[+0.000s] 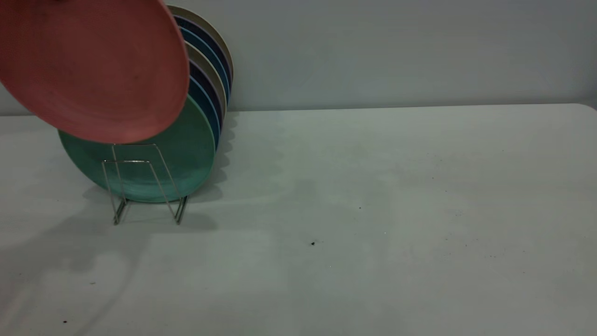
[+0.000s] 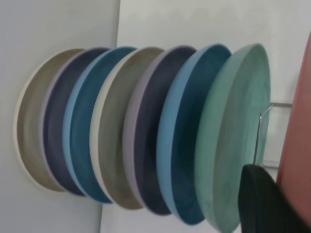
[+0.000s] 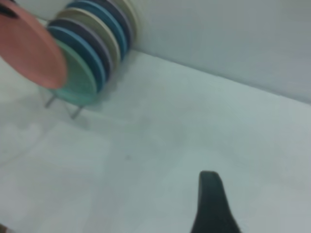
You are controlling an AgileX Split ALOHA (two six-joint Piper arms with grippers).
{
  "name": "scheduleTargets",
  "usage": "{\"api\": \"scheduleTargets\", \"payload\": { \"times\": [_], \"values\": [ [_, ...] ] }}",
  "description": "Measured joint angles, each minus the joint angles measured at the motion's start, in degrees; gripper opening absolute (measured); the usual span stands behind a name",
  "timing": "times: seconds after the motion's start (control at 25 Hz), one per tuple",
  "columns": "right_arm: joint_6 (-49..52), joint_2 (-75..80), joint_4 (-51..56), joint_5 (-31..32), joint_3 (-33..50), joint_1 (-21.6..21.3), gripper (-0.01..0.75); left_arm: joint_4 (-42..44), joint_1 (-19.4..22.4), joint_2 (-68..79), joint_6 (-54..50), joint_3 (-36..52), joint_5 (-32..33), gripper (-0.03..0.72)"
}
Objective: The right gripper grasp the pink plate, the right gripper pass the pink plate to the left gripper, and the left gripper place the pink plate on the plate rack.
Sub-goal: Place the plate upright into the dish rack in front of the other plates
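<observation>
We see the pink plate (image 1: 93,70) held tilted in the air, above and in front of the plate rack (image 1: 140,184), its lower edge overlapping the top of the mint-green plate (image 1: 186,158) that stands foremost in the rack. Behind the green plate, six more plates (image 1: 210,70) in blue, dark purple and beige stand on edge in a row that runs back toward the wall (image 1: 396,46). The rack's front wire loops stand bare on the table (image 1: 373,233), just below the pink plate.

In the left wrist view, one dark finger of the left gripper (image 2: 265,204) lies against the pink plate's edge, beside the green plate; its claw is nearly shut, gripping the pink plate. The right gripper (image 3: 211,206) shows as one dark finger over bare table, well apart from the rack; its claw we cannot judge.
</observation>
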Motion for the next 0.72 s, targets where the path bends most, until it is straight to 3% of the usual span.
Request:
{"api": "scheduleTargets", "payload": {
  "times": [0.2, 0.36, 0.72],
  "values": [
    [1.9, -6.2, -5.0, 0.0, 15.7, 0.0, 0.519, -0.2, 0.3, 0.0, 1.0, 0.0, 1.3, 0.108],
    [5.7, -10.6, -11.2, -1.6, 27.6, 0.0, 0.519, -0.3, 0.3, 1.2, 2.5, 0.0, -1.4, 0.108],
    [7.9, -15.4, -15.4, -9.8, 38.6, 0.0, 0.519, -0.7, 0.3, 5.6, 4.3, 0.0, -6.9, 0.108]
  ]
}}
